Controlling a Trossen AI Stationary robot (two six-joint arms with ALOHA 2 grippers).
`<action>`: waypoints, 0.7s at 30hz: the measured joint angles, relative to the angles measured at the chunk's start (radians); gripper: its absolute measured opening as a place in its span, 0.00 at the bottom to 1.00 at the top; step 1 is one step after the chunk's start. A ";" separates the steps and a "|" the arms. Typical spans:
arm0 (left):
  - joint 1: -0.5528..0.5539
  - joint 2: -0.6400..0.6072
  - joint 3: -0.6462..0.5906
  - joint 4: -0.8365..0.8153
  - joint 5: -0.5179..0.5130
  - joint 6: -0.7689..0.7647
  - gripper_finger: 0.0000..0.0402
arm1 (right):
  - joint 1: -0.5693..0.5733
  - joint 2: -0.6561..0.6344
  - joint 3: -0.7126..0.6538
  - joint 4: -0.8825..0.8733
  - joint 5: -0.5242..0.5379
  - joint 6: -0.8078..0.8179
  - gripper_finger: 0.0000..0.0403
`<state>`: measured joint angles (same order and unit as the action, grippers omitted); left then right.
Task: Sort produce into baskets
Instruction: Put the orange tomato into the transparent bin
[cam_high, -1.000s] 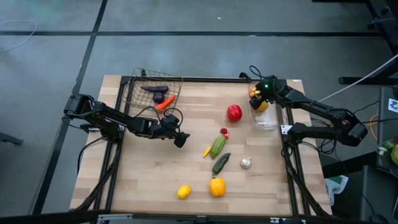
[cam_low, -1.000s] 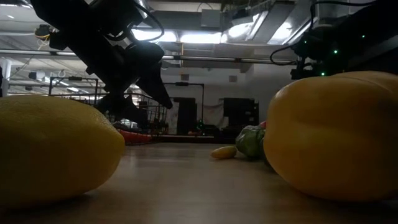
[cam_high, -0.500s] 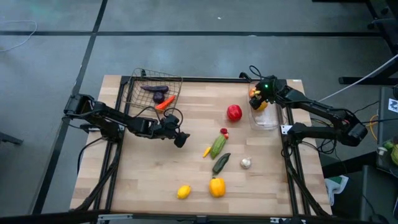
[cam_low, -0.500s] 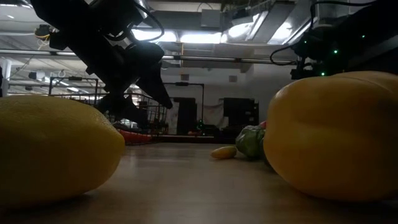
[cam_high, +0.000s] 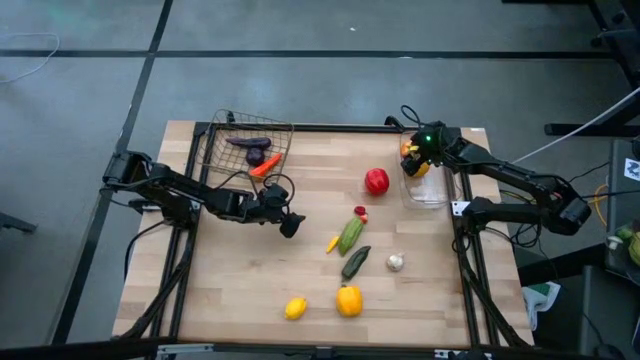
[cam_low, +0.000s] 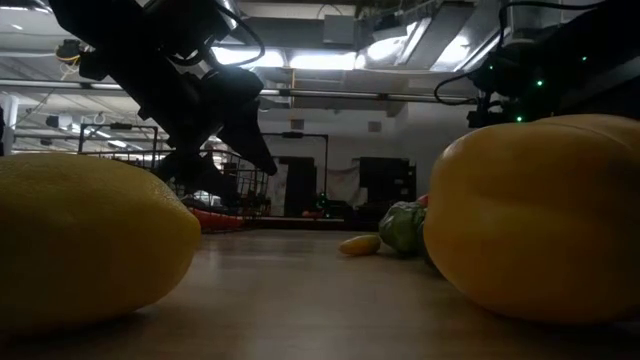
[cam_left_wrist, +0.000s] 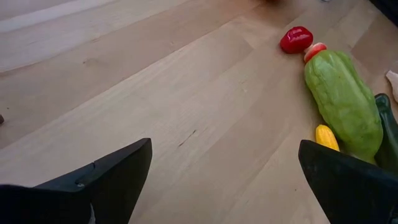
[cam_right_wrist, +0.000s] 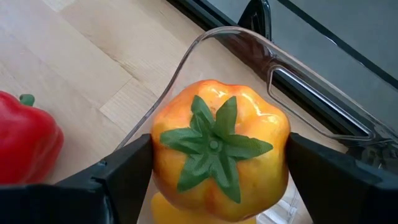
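The wooden table (cam_high: 240, 280) carries both of my containers at its far edge: the wire basket (cam_high: 224, 142) on my left, already holding two purple pieces and an orange one, and the clear plastic bin (cam_high: 428, 192) on my right. My right gripper (cam_high: 414, 160) hangs over the far part of that bin, jaws clenched on an orange-yellow tomato (cam_right_wrist: 219, 149) with a green leafy cap; a red bell pepper (cam_high: 376, 181) sits on the table just beside the bin. To do this well, I judge I should keep the tomato fully inside the clear walls while spreading the jaws, so it drops inside rather than glancing off the rim. My left gripper (cam_high: 288, 222) hovers low over bare wood, jaws spread wide and empty, facing the green squash (cam_left_wrist: 343, 101), the small red chili (cam_left_wrist: 296, 39) and a little yellow piece (cam_left_wrist: 326, 137).
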<state>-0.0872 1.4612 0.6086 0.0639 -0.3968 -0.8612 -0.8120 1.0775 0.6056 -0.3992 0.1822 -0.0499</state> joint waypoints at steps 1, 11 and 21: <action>0.000 0.000 0.000 0.000 0.000 -0.001 1.00 | 0.000 0.000 0.000 0.000 0.000 0.000 0.84; 0.000 0.000 0.000 0.000 0.000 -0.001 1.00 | 0.000 0.000 0.000 -0.001 0.003 0.000 0.84; 0.000 0.000 0.000 0.000 0.000 -0.001 1.00 | 0.000 0.001 0.000 -0.015 -0.031 -0.001 0.91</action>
<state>-0.0872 1.4612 0.6086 0.0635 -0.3965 -0.8623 -0.8120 1.0782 0.6060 -0.4140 0.1516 -0.0509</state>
